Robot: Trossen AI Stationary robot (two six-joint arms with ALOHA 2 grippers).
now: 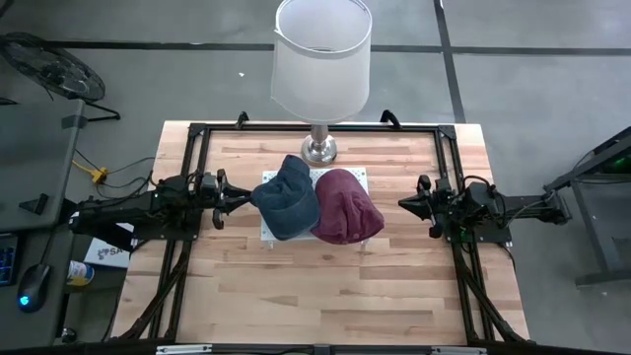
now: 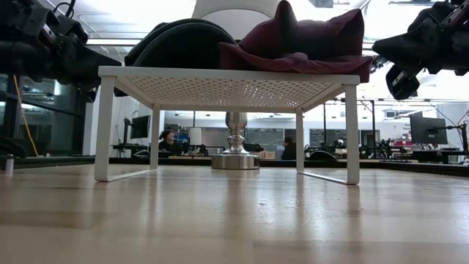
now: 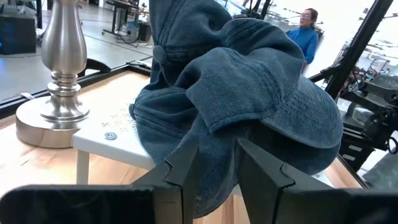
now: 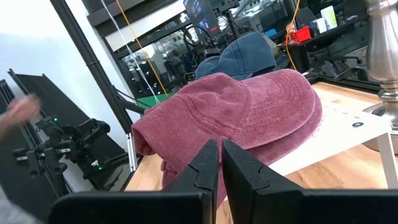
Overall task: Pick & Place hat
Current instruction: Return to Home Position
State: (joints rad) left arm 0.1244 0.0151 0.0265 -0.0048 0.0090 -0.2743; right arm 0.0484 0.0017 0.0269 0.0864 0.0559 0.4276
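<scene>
A large workshop with desks, monitors and ceiling lights lies beyond a pale butcher-block worktop (image 1: 325, 286) of glued wooden strips, edged with black metal rails. A person in a blue top (image 3: 306, 34) stands far off in that room.

At the middle of the worktop's far edge stands a lamp (image 1: 320, 59) with a white drum shade and a turned, polished metal stem on a round foot. Just in front of it is a low white shelf (image 2: 227, 89) of perforated sheet metal on flat metal legs.

The blue caps (image 1: 288, 197) lie heaped on the shelf's left half. They are soft washed denim with stitched seams and a drooping brim that overhangs the shelf's edge. The red caps (image 1: 345, 207) lie on its right half, touching the blue ones. Their faded, pigment-dyed cotton shows rows of stitching along the brim.

The left end effector (image 3: 214, 158) hovers just beside the blue caps. Its flat dark fingers are spread apart, with blue cloth showing in the gap. The right end effector (image 4: 221, 146) hangs near the red caps over the right side of the worktop, fingers drawn almost together on nothing.

A white box (image 1: 106, 251) off the worktop's left edge bears blue print too small to read.
</scene>
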